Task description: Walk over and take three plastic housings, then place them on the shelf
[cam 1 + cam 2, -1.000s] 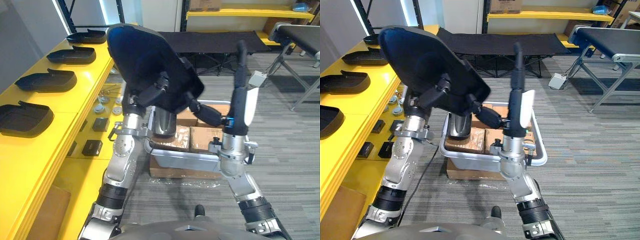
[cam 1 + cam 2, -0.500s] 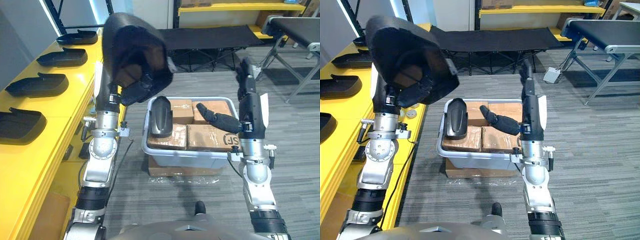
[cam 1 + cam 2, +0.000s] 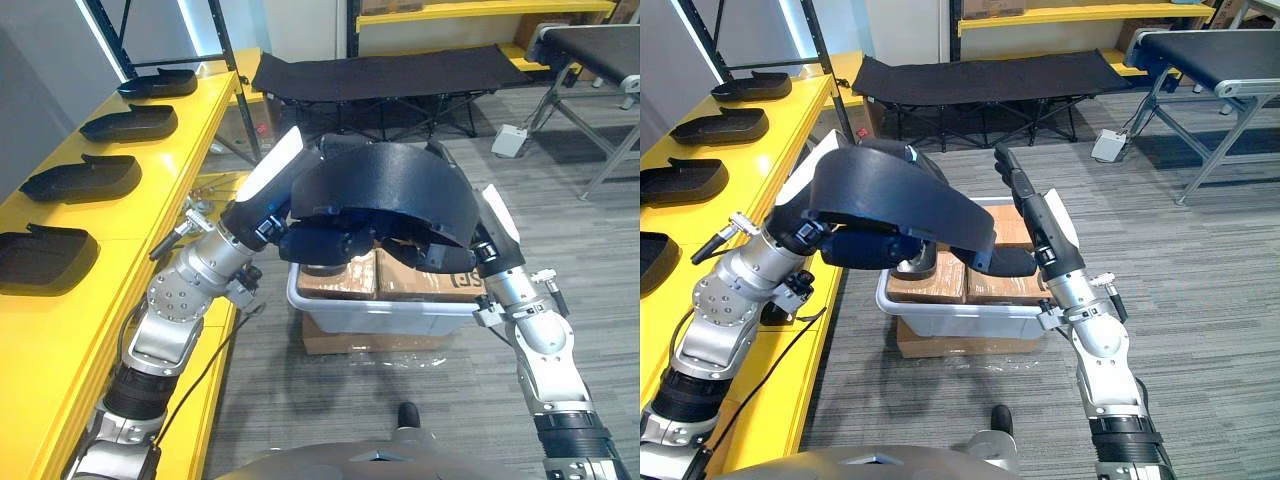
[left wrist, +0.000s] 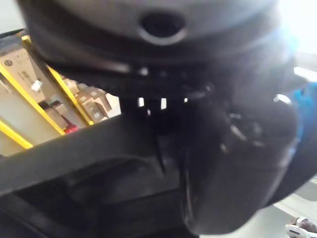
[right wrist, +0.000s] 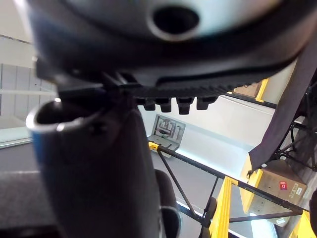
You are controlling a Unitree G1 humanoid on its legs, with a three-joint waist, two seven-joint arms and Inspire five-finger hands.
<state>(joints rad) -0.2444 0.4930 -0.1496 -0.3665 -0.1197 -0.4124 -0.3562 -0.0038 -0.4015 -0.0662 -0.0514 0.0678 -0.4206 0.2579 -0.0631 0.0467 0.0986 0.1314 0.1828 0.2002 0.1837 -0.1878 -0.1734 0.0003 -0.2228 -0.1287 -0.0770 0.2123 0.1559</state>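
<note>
**Housing held by the left hand over the bin**

The black housing (image 3: 890, 195) hangs hollow side down in front of the robot, above a grey bin (image 3: 960, 312) of boxes (image 3: 940, 285) on the floor. The left hand (image 3: 865, 247) is tucked under its left rim; how firmly it grips cannot be told. The right hand (image 3: 1035, 215) is open just off the right side, fingers (image 3: 1006, 170) straight, thumb beneath the rim. Four more housings (image 3: 83, 177) sit in a row along the yellow shelf (image 3: 150, 190), well apart from the held one.

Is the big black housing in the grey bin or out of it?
Out: the housing hangs in the air above the bin, carried by the left hand.
</note>
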